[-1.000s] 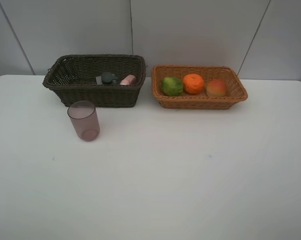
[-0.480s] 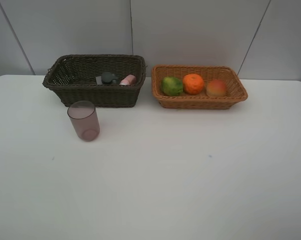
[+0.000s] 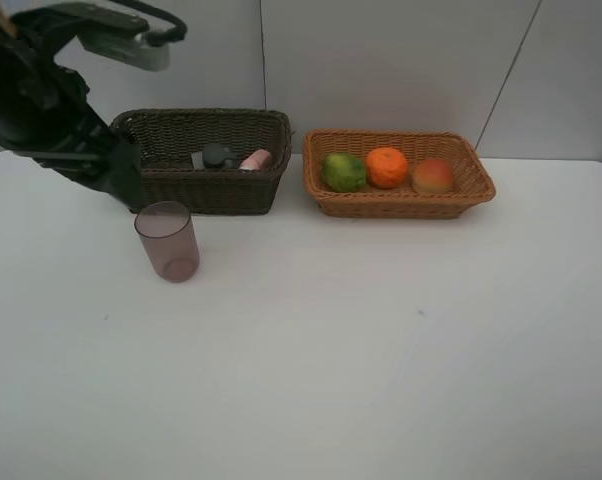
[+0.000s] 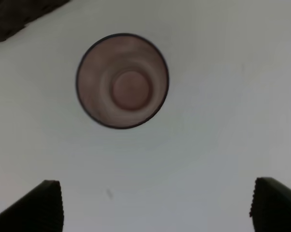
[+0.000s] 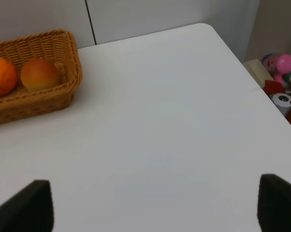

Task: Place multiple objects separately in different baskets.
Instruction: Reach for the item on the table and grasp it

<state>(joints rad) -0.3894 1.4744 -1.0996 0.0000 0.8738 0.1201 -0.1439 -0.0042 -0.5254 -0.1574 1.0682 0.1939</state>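
Hovering over the pink-mauve cup (image 4: 122, 80), left gripper (image 4: 155, 205) has its fingers (image 4: 36, 205) spread wide, grasping nothing. Cup stands upright on the white surface (image 3: 381, 340), just in front of the dark brown basket (image 3: 196, 190). That basket holds the dark green-black bottle (image 3: 216, 155) and the pink white-capped bottle (image 3: 256, 159). Light tan basket (image 3: 396, 205) beside it holds the green fruit (image 3: 344, 172), the orange (image 3: 387, 167) and the red-orange fruit (image 3: 433, 176) in a row. Right gripper (image 5: 155, 205) fingers (image 5: 32, 205) released too, above bare surface near the tan basket's end, nothing between them.
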